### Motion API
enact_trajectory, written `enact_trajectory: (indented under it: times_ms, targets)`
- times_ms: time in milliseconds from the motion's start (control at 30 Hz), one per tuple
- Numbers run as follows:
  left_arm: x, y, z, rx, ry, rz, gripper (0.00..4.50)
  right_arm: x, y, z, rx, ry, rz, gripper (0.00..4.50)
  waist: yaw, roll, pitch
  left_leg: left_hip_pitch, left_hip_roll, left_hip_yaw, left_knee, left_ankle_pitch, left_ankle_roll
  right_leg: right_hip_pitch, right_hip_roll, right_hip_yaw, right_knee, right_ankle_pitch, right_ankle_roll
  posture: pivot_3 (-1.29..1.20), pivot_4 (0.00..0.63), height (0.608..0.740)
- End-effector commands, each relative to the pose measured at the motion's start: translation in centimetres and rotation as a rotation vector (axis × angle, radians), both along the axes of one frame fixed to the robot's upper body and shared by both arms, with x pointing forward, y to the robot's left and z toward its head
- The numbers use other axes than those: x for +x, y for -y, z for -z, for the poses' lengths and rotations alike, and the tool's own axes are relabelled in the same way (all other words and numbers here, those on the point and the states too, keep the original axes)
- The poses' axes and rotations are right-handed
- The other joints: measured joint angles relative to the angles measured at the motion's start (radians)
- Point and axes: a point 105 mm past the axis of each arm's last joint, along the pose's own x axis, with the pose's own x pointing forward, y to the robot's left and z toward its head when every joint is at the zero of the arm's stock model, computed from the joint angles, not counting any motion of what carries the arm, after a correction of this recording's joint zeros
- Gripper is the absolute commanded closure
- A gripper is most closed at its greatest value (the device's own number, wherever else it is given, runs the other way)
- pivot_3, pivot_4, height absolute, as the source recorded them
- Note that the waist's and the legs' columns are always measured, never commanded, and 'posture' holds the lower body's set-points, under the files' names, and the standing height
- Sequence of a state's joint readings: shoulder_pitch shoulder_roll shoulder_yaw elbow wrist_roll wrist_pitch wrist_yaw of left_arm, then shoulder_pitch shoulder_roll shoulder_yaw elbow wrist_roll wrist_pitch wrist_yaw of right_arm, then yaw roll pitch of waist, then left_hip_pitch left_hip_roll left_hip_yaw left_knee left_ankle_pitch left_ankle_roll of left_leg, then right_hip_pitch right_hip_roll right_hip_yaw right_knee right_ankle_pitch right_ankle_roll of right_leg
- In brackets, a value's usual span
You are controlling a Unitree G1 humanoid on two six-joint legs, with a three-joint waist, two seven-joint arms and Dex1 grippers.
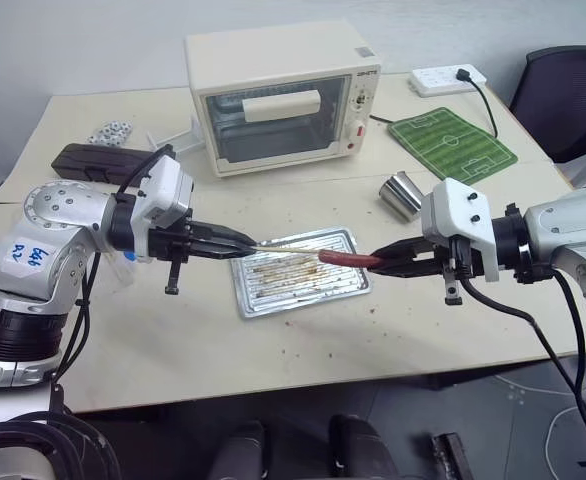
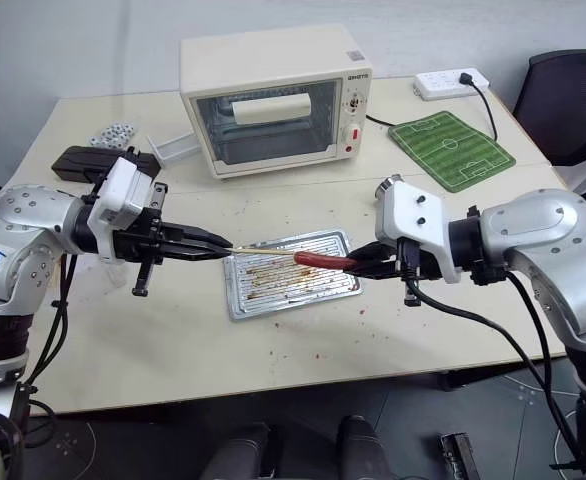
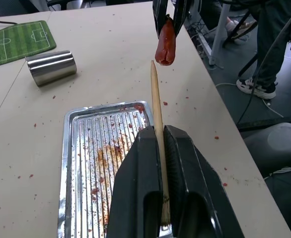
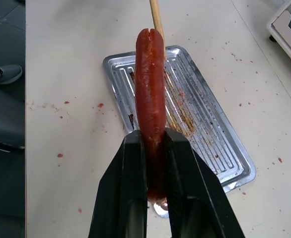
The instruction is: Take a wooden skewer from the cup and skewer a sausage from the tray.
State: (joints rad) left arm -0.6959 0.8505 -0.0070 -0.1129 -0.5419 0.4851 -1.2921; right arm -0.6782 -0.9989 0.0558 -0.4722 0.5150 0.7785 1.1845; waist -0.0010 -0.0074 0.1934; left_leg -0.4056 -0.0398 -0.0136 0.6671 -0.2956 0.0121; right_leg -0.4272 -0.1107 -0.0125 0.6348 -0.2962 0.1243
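Lighting bright, even, diffuse, from overhead; no hard shadows. Soft, faint shadows under arms on pale table. Mild glare on tray ridges and on cup wall; toaster oven glass door reflects pale shape. Head views sharp across table, slight barrel bend toward edges. Wrist views: near black fingers slightly soft, floor background beyond table edge blurred. No motion blur visible.

An office or lab room is showing: a beige work table, an office chair at 2 o'clock, a power strip at 1 o'clock, grey floor.
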Motion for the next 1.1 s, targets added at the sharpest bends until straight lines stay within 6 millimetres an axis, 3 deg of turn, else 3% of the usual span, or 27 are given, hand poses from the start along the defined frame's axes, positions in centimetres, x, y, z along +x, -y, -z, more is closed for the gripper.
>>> enact_trajectory:
  times_ms: [33, 400, 1100]
  targets:
    - [-0.3, -0.14, -0.57, 0.008, 0.032, 0.004, 4.5, -0.34, 0.35, -0.54, -0.007, 0.03, 0.001, 4.32, 0.0, 0.0, 0.0, 0.0, 0.0, 0.0, 0.0, 0.0, 0.0, 0.0, 0.0, 0.0, 0.0, 0.0, 0.0, 0.0, 0.15, 0.74]
    - [-0.16, -0.85, -0.44, 0.03, 0.037, -0.009, 4.5, 0.19, 1.24, -0.71, -0.029, 0.045, 0.028, 4.32, 0.0, 0.0, 0.0, 0.0, 0.0, 0.0, 0.0, 0.0, 0.0, 0.0, 0.0, 0.0, 0.0, 0.0, 0.0, 0.0, 0.15, 0.74]
    - [-0.23, 0.14, -0.94, 0.013, 0.062, 0.026, 4.5, 0.16, 0.49, -1.08, -0.004, 0.044, 0.013, 4.32, 0.0, 0.0, 0.0, 0.0, 0.0, 0.0, 0.001, 0.0, 0.0, 0.0, 0.0, 0.0, 0.001, 0.0, 0.0, 0.0, 0.15, 0.74]
